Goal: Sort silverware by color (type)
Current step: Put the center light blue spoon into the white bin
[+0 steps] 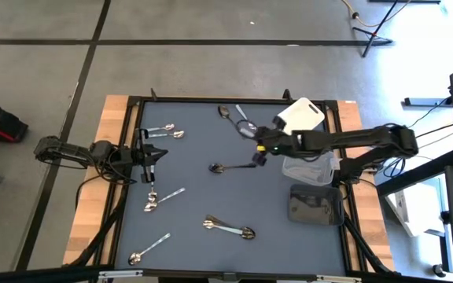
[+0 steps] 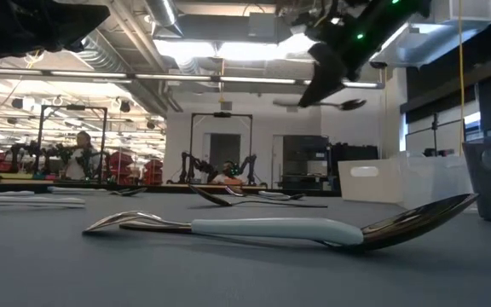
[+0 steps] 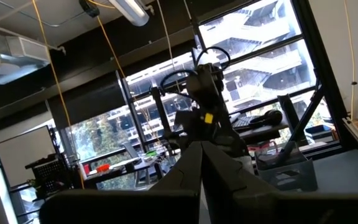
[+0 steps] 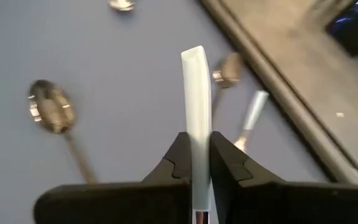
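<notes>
Right gripper (image 4: 201,163) clamps pale-handled spoon (image 4: 196,93) mid-handle above the table's (image 1: 195,173) middle; light, stiff, slippery. Left gripper (image 1: 152,155) clenched, empty.

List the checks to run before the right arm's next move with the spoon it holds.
1. Right tool shut on the pale-handled spoon: ok.
2. Spoon off the table: ok, the low view shows it aloft.
3. Grip far enough along the handle: cannot tell, the bowl end is hidden in the wrist view.
4. Clear bin and dark bin close beside the right arm: ok.
5. Left tool out of the way at the table's left side, shut and empty: ok.
</notes>
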